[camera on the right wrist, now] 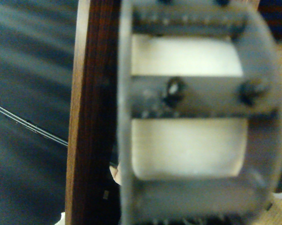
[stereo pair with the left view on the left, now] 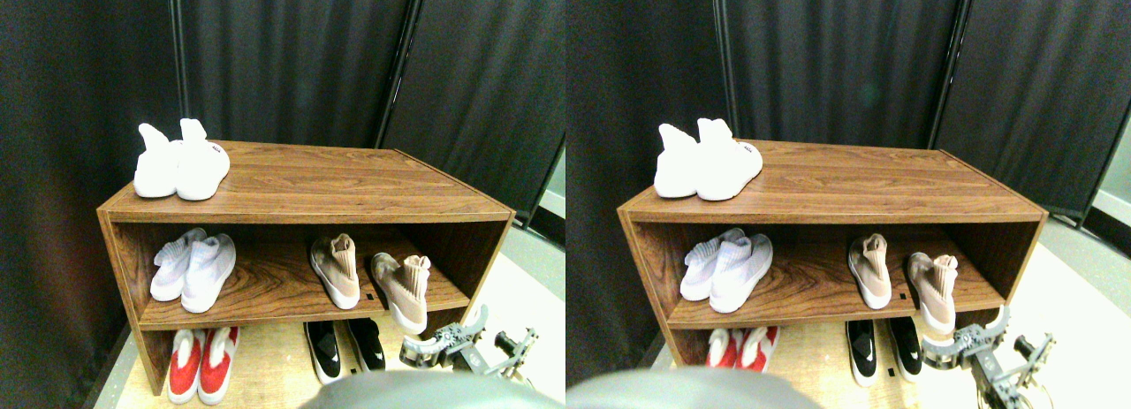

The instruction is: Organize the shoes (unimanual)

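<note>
The tan-beige shoes stand on the middle shelf of a wooden rack [stereo pair with the left view on the left: 300,216]. The left tan shoe [stereo pair with the left view on the left: 336,269] sits straight on the board. The right tan shoe [stereo pair with the left view on the left: 402,290] is angled, its white-soled toe poking over the shelf's front edge. Below them the black shoes [stereo pair with the left view on the left: 345,345] rest side by side on the floor level. My right gripper [stereo pair with the left view on the left: 446,337] grips the angled tan shoe by its toe, with the shoe between its fingers. In the wrist view a blurred jaw frame fills the picture beside the rack's wooden edge [camera on the right wrist: 92,112].
A white pair [stereo pair with the left view on the left: 179,162] sits on the rack's top at the left. A pale pair [stereo pair with the left view on the left: 194,268] is on the middle shelf's left side, and a red pair [stereo pair with the left view on the left: 203,363] lies beneath. Dark curtains [stereo pair with the left view on the left: 292,56] hang behind. Pale floor [stereo pair with the left view on the left: 521,285] lies to the right.
</note>
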You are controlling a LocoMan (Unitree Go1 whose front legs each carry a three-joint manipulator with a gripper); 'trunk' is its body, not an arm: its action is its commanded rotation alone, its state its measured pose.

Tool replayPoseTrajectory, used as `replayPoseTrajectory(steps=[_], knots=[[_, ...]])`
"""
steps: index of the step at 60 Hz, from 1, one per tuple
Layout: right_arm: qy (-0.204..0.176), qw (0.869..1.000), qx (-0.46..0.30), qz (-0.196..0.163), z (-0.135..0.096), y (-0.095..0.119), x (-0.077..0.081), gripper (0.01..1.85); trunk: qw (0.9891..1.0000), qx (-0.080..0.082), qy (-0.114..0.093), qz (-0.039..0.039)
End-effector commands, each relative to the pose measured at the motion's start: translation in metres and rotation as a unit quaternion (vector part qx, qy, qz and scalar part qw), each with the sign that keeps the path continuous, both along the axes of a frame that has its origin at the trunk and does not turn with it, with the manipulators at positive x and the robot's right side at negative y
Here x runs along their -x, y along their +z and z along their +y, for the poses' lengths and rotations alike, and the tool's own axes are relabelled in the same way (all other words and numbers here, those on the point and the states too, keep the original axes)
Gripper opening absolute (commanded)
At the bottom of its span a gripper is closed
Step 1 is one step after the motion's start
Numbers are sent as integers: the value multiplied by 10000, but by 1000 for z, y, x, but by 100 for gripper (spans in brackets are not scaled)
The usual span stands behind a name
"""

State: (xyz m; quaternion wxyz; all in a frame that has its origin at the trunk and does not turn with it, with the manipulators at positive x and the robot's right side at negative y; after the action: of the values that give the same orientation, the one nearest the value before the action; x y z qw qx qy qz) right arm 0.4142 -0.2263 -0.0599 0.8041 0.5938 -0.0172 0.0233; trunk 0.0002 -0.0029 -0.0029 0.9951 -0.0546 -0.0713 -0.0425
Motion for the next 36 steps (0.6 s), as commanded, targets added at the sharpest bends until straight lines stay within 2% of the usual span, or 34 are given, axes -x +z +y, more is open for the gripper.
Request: replayPoseTrajectory(steps=[1,3,5,8,11,15,18,25,30,36], knots=[[-28,9994,-352,49,0,-5,-10,144,10000,88,37,-10],[-33,9993,-359,58,0,-6,-11,141,9999,90,50,-5],[-36,9996,-276,86,0,-7,-16,125,9999,90,55,-4],[-82,9995,-293,128,0,-9,-21,119,9999,90,63,6],[-138,9995,-236,155,1,-11,-25,126,9999,89,70,10],[-110,9996,-211,181,0,-15,-33,145,9999,91,82,7],[-134,9995,-186,211,0,-17,-36,148,9999,98,97,6],[-249,9984,-387,316,1,-23,-45,143,9999,108,117,12],[-241,9981,-457,337,0,-25,-47,145,9999,106,133,32],[-230,9982,-454,332,0,-26,-49,142,9999,103,123,20]])
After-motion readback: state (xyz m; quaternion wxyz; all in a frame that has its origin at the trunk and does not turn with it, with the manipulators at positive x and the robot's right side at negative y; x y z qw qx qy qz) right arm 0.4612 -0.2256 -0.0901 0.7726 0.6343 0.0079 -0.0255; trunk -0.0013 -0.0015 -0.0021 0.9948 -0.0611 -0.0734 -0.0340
